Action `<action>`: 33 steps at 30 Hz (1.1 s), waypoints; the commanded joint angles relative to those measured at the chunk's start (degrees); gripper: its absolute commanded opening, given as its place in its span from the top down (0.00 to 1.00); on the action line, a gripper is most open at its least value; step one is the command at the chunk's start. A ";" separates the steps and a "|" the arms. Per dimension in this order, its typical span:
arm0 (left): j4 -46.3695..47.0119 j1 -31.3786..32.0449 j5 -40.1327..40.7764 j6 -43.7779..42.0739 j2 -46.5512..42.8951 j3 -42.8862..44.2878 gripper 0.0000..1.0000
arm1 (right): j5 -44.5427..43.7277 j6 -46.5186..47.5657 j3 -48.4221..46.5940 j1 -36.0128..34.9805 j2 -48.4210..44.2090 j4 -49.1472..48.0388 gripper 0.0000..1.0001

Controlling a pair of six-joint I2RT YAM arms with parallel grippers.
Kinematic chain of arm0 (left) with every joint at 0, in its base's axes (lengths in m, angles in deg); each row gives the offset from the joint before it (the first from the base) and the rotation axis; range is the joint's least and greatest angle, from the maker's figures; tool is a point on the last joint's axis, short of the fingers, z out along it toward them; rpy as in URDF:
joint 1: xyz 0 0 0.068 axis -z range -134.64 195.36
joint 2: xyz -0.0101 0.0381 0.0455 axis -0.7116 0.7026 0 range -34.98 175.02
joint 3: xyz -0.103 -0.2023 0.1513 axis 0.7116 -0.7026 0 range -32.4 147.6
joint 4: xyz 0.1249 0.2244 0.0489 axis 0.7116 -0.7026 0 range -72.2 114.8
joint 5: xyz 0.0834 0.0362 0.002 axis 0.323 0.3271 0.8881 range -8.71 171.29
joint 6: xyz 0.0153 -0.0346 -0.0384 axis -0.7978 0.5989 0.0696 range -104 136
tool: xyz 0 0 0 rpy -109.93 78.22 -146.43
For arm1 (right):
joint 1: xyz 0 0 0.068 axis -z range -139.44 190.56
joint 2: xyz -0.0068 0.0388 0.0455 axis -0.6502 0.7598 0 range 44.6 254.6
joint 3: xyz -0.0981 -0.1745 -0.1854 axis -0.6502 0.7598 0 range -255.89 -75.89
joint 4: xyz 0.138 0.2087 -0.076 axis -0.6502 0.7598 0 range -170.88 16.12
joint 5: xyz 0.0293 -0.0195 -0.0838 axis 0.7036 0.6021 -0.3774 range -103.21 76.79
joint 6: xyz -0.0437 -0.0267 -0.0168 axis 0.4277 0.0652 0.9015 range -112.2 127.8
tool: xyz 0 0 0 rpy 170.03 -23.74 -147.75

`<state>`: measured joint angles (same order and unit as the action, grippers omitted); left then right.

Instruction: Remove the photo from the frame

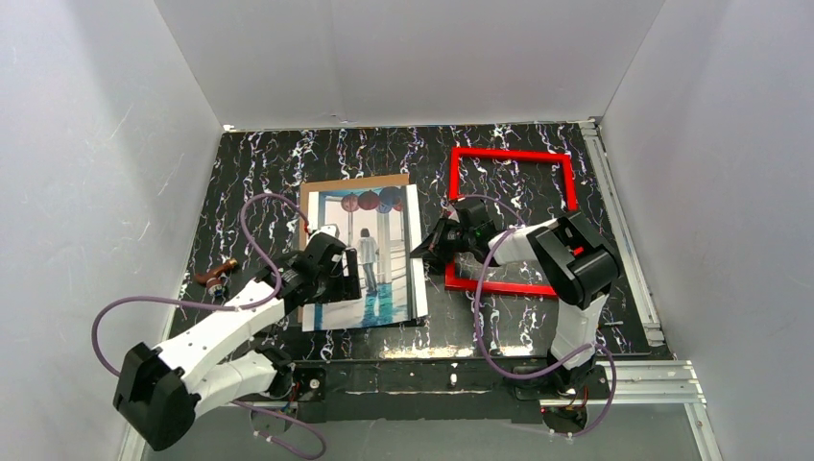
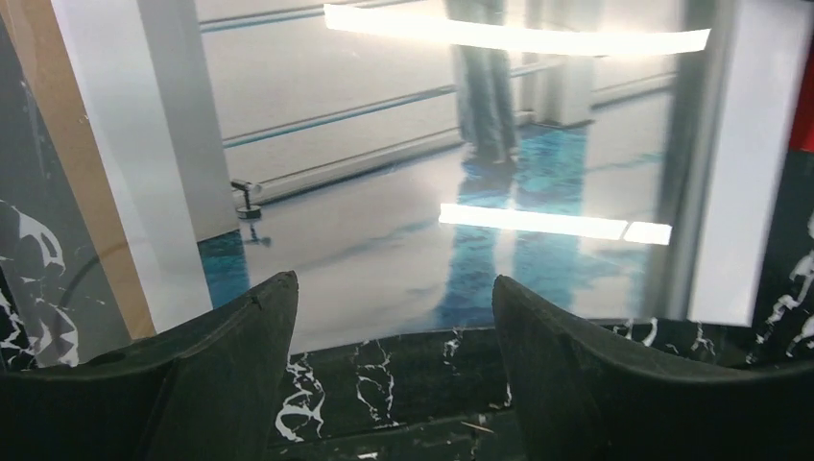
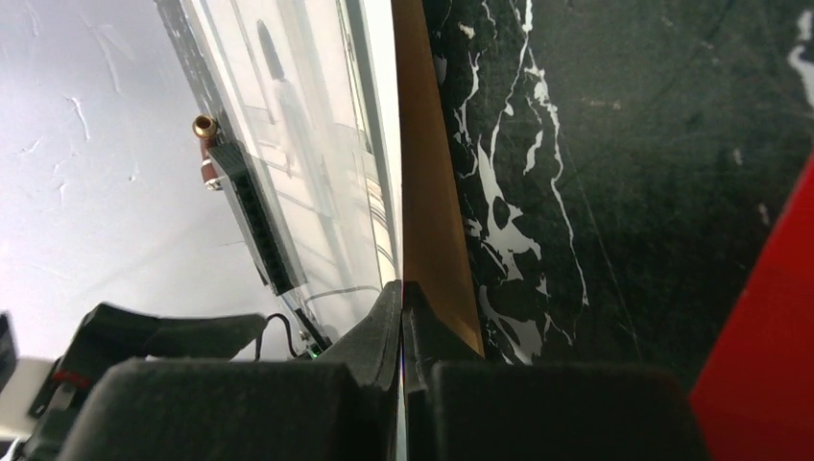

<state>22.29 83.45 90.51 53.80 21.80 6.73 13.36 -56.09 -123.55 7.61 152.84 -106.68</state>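
Observation:
The photo point(image 1: 370, 254) lies face up on the black marbled table, left of centre, with a brown board point(image 1: 355, 181) showing beyond its far edge. The red frame point(image 1: 509, 154) lies flat to its right, with no photo in it. My left gripper point(image 1: 346, 279) is open, hovering over the photo's near part; its view point(image 2: 394, 298) shows the glossy photo point(image 2: 403, 192) between spread fingers. My right gripper point(image 1: 422, 252) is shut on the photo's right edge; its wrist view point(image 3: 401, 288) shows the thin sheet point(image 3: 317, 144) pinched, the brown board point(image 3: 432, 221) beside it and the frame point(image 3: 768, 346) at right.
A small brown and brass object point(image 1: 216, 274) lies at the table's left edge. A metal rail point(image 1: 624, 240) runs along the right side. White walls enclose the table on three sides.

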 commanded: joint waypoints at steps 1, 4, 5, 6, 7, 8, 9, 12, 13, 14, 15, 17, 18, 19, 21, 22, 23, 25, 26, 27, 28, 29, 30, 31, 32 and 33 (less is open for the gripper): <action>5.35 -3.99 -2.18 1.13 2.77 -5.42 0.27 | -1.92 5.15 -2.55 0.35 -4.81 6.82 0.99; 9.30 -5.68 -3.24 1.11 4.29 -7.85 0.23 | -3.75 7.63 -3.31 0.51 -7.21 11.98 0.99; 9.54 -5.92 -3.19 0.99 5.16 -8.25 0.23 | -4.63 8.48 -3.46 0.55 -8.16 13.70 0.99; 9.06 -6.37 -3.38 1.50 5.98 -8.49 0.23 | -5.84 9.30 -3.75 0.53 -9.23 15.20 0.99; 9.28 -6.66 -3.78 1.69 6.60 -8.78 0.23 | -6.42 10.23 -4.24 0.52 -10.23 17.26 0.99; 9.93 -6.77 -4.07 1.98 6.82 -9.30 0.23 | -7.44 11.16 -4.69 0.52 -11.16 19.15 0.99; 10.28 -6.79 -4.15 2.80 6.77 -9.86 0.23 | -8.00 11.97 -5.27 0.54 -12.10 20.94 0.99; 10.41 -6.80 -3.86 3.56 6.52 -10.73 0.22 | -10.42 15.35 -8.00 0.53 -14.42 28.87 0.99; 10.31 -6.84 -3.63 3.57 6.56 -10.81 0.22 | -11.75 16.39 -9.20 0.52 -15.22 31.71 0.99; 10.32 -6.88 -3.51 3.51 6.61 -10.94 0.22 | -13.20 17.26 -10.98 0.52 -16.11 34.83 0.99; 10.32 -6.88 -3.46 3.61 6.77 -11.09 0.22 | -14.26 17.91 -12.30 0.58 -16.88 37.15 0.99; 10.80 -6.88 -3.57 3.82 7.07 -11.41 0.22 | -16.65 19.80 -15.60 0.53 -18.30 42.41 0.99; 10.73 -6.95 -3.43 4.06 7.14 -11.51 0.22 | -18.01 20.77 -17.45 0.56 -18.81 45.36 0.99; 10.87 -6.97 -3.41 4.18 7.19 -11.67 0.22 | -19.48 21.59 -19.27 0.52 -19.45 48.04 0.99; 11.61 -6.97 -3.45 4.51 7.14 -12.15 0.22 | -22.79 23.39 -22.62 0.53 -20.93 53.48 0.99; 11.90 -6.97 -3.58 4.70 7.08 -12.37 0.22 | -24.60 24.43 -24.51 0.56 -22.00 56.01 0.99; 12.03 -6.97 -3.92 4.80 7.10 -12.41 0.22 | -25.97 25.54 -26.59 0.57 -22.86 58.71 0.99; 12.49 -6.97 -4.72 4.72 7.36 -12.43 0.22 | -30.96 27.61 -30.88 0.51 -24.89 64.60 0.99; 12.53 -6.97 -5.05 4.82 7.56 -12.37 0.22 | -32.60 28.72 -32.72 0.46 -26.10 66.87 0.99; 12.56 -6.97 -5.39 4.87 7.70 -12.18 0.22 | -34.17 29.99 -34.49 0.41 -27.67 68.77 0.99; 12.71 -6.97 -5.72 5.05 7.87 -12.15 0.22 | -35.41 31.19 -36.06 0.36 -29.16 70.47 0.99; 13.08 -6.97 -6.13 5.28 7.95 -12.11 0.22 | -36.54 32.08 -37.30 0.18 -30.95 71.62 0.99; 13.20 -6.96 -6.49 5.40 8.07 -11.95 0.22 | -36.91 33.25 -38.51 -0.10 -32.71 71.94 0.99; 13.21 -6.97 -7.08 5.40 8.09 -11.71 0.22 | -36.25 34.32 -39.01 -0.25 -34.13 72.13 0.99; 12.97 -6.97 -7.45 5.37 8.12 -11.38 0.21 | -35.20 35.35 -39.87 -0.49 -35.48 72.20 0.99; 12.63 -6.97 -8.00 5.45 8.05 -10.91 0.21 | -34.51 36.02 -40.43 -0.83 -36.57 72.23 0.99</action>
<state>39.71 76.69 85.35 58.48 28.35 -3.74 -18.82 -25.91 -159.61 7.74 121.67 -39.23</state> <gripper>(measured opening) 0.782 0.023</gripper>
